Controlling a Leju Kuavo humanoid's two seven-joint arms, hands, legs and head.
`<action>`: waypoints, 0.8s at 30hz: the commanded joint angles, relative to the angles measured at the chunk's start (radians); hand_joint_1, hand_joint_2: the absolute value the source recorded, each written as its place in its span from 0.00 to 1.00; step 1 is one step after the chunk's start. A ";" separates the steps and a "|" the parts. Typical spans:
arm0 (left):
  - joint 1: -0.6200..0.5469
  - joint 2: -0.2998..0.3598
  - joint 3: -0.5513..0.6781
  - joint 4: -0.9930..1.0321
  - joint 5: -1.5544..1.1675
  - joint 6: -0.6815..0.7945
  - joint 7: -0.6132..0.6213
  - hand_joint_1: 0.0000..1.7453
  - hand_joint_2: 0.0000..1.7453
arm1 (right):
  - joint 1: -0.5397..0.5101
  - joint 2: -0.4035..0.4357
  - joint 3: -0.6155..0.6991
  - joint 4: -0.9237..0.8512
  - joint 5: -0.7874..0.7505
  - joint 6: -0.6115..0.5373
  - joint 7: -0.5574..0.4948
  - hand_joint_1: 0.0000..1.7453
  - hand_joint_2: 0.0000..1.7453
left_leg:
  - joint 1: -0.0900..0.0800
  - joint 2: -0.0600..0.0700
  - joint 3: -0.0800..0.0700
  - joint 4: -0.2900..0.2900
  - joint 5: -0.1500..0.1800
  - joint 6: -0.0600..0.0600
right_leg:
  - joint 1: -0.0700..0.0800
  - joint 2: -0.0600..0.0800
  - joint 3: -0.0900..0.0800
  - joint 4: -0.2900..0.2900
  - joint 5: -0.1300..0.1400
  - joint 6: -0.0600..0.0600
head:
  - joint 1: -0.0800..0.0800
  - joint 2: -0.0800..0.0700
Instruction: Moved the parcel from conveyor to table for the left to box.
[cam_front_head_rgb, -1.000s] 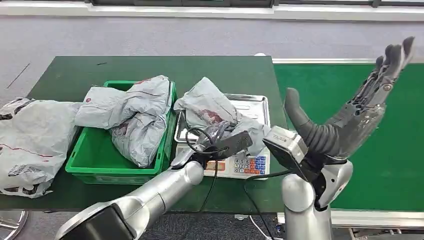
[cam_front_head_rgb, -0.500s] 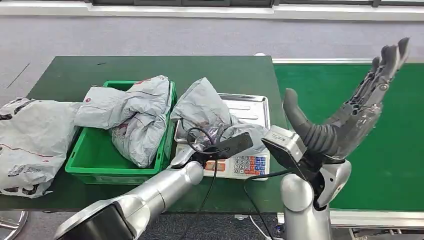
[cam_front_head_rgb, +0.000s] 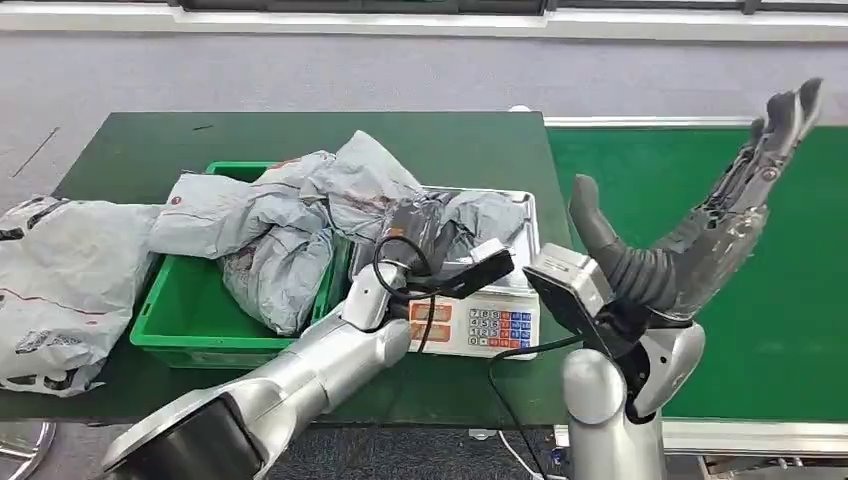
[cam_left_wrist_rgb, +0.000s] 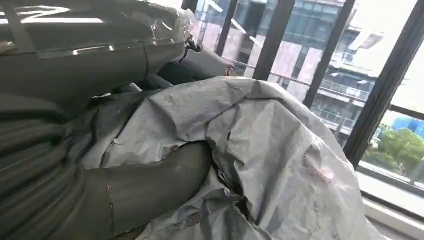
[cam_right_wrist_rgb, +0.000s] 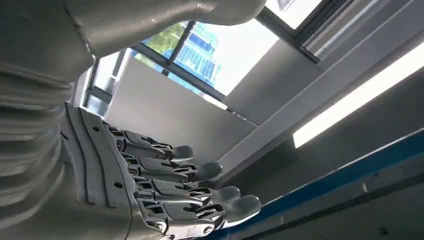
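Observation:
My left hand (cam_front_head_rgb: 412, 236) grips a crumpled grey parcel (cam_front_head_rgb: 368, 183) and holds it above the scale's steel tray (cam_front_head_rgb: 522, 212), its far end reaching over the right rim of the green box (cam_front_head_rgb: 190, 322). In the left wrist view the parcel (cam_left_wrist_rgb: 285, 150) bulges over my hand, with the thumb (cam_left_wrist_rgb: 150, 185) pressed into its wrapping. My right hand (cam_front_head_rgb: 700, 235) is raised over the green conveyor belt (cam_front_head_rgb: 780, 300) with its fingers spread and nothing in it. The right wrist view has those fingers (cam_right_wrist_rgb: 170, 195) stretched out toward the ceiling.
Two other grey parcels (cam_front_head_rgb: 265, 235) lie heaped in the green box. A large grey parcel (cam_front_head_rgb: 60, 280) rests on the dark green table (cam_front_head_rgb: 300, 135) at its left edge. The scale's keypad (cam_front_head_rgb: 480, 328) faces me near the table's front edge.
My left hand has lifted the parcel off the scale tray and carried it left, toward the green box. The right hand has barely moved.

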 joint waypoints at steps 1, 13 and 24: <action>0.190 -0.003 0.479 -0.449 -0.669 0.001 -0.039 1.00 1.00 | 0.031 0.005 -0.019 -0.031 0.011 0.001 0.028 0.00 1.00 | 0.000 -0.003 0.001 -0.001 0.000 0.001 | 0.000 -0.003 0.002 -0.001 -0.001 -0.001 | 0.000 0.000; 0.259 0.053 0.450 -0.679 -0.839 0.001 0.029 1.00 1.00 | 0.022 0.005 -0.022 -0.023 -0.005 0.001 0.013 0.00 1.00 | 0.001 0.005 0.004 -0.003 -0.001 0.001 | 0.001 0.003 0.002 -0.002 0.000 -0.002 | 0.000 0.000; 0.205 0.219 0.303 -0.805 -0.839 0.001 0.296 1.00 1.00 | 0.028 0.005 -0.037 -0.026 -0.005 0.001 0.018 0.00 1.00 | 0.001 0.003 0.003 -0.002 -0.001 0.000 | 0.001 0.002 0.002 -0.001 0.000 -0.003 | 0.000 0.000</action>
